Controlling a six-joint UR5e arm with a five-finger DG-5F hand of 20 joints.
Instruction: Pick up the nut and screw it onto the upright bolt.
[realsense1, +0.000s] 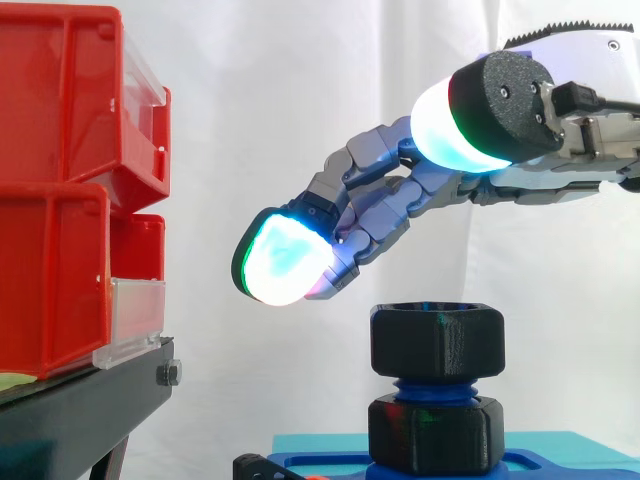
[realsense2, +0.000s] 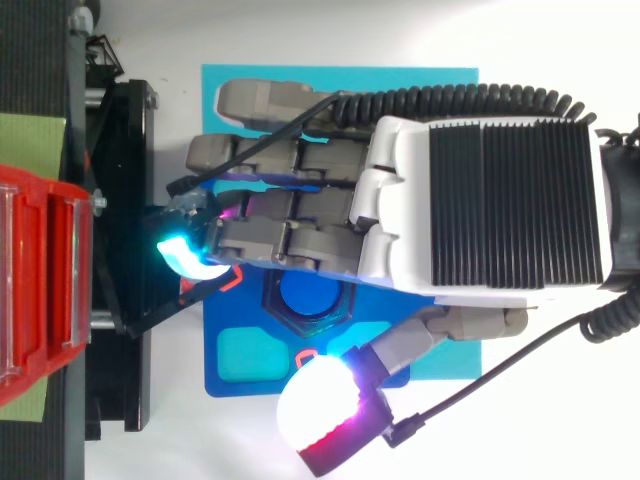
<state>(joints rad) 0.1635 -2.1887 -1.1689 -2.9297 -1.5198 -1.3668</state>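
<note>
A black hexagonal nut (realsense1: 437, 340) sits level on top of the upright blue bolt (realsense1: 432, 388), whose thread shows just beneath it. Lower on the bolt is a second black hex piece (realsense1: 435, 433), resting on the blue base plate (realsense1: 320, 462). My hand (realsense1: 380, 215) hovers above and slightly left of the nut with relaxed fingers, not touching it and holding nothing. Its glowing fingertip (realsense1: 285, 258) hangs left of the nut, and the thumb pad (realsense1: 450, 125) is higher up. From above, the hand (realsense2: 500, 200) covers most of the plate, and the bolt's blue top (realsense2: 308, 293) shows beside the fingers.
Red bins (realsense1: 60, 200) are stacked on a black stand (realsense1: 90, 400) at the left, close to the fingertips. The blue base plate (realsense2: 235, 350) lies on a cyan mat (realsense2: 240, 85). A white curtain hangs behind.
</note>
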